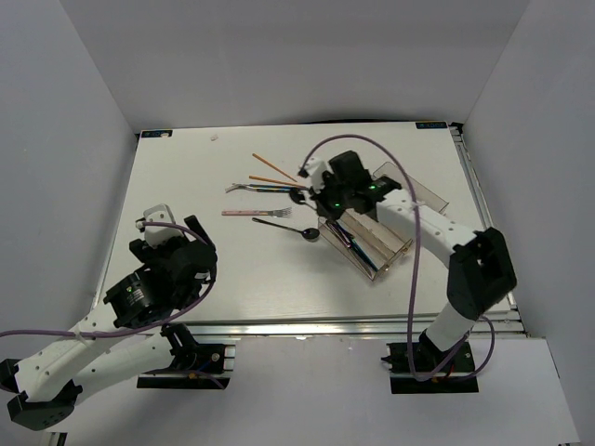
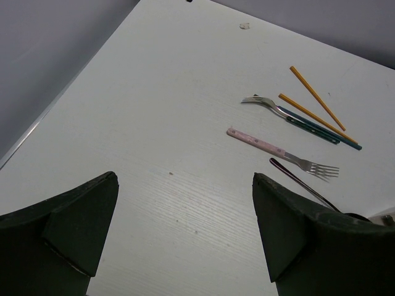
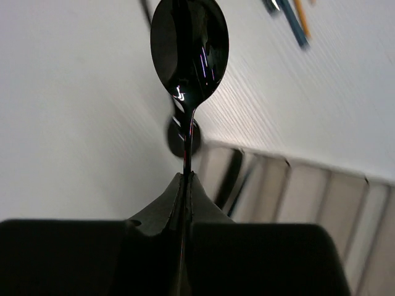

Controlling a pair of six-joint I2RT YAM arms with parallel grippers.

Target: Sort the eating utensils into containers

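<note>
Right gripper [image 3: 187,180] is clamped on the black spoon [image 3: 189,52], pinching the thin handle a little behind the bowl, which sticks out past the fingertips, clear of the table [image 3: 62,92]. Spoon looks light, stiff and glossy — probably slick, and a narrow handle may twist between the pads, so a flat pinch mid-handle seems safest. Tray [image 3: 345,203] lies just beyond and to the right of this gripper, its long slots side by side. The slots nearest hold a couple of dark pieces, too blurred to name; the others look bare. Left gripper [image 2: 184,185] is spread wide, holding nothing. Ahead-right of it lie the pink fork [image 2: 271,148], silver fork [image 2: 265,103] and chopsticks [image 2: 316,97] — not yet sorted.
</note>
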